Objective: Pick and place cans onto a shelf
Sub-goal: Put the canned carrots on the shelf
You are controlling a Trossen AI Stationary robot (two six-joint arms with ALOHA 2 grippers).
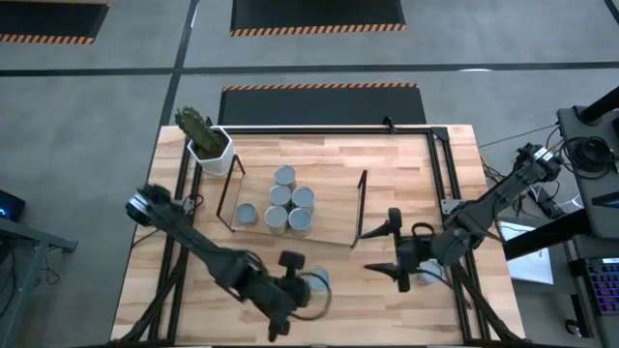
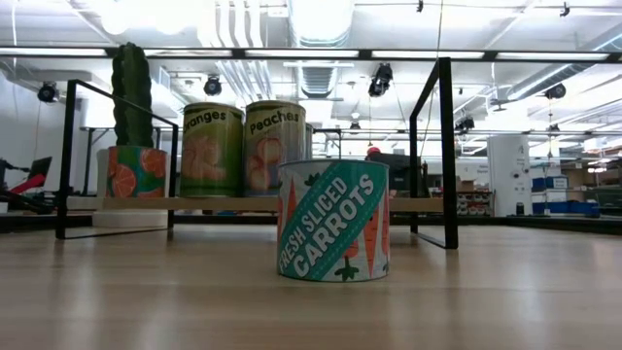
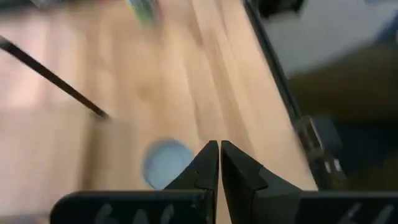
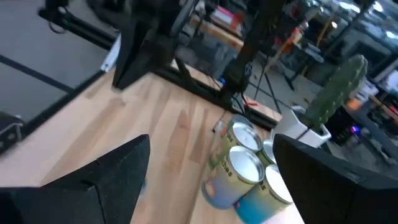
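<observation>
six cans [image 1: 285, 201] stand upright on the shelf [image 1: 329, 208]. one loose can [image 1: 315, 281] sits on the counter [image 1: 387, 164] toward six o'clock, touching my left tool [image 1: 290, 261], pinched shut and empty. my right tool [image 1: 382, 249], spread wide and empty, lies toward three o'clock of it. left arm is nearer.

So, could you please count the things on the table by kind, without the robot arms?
Cans: 8
Shelf: 1
Potted cactus: 1
Total: 10
</observation>
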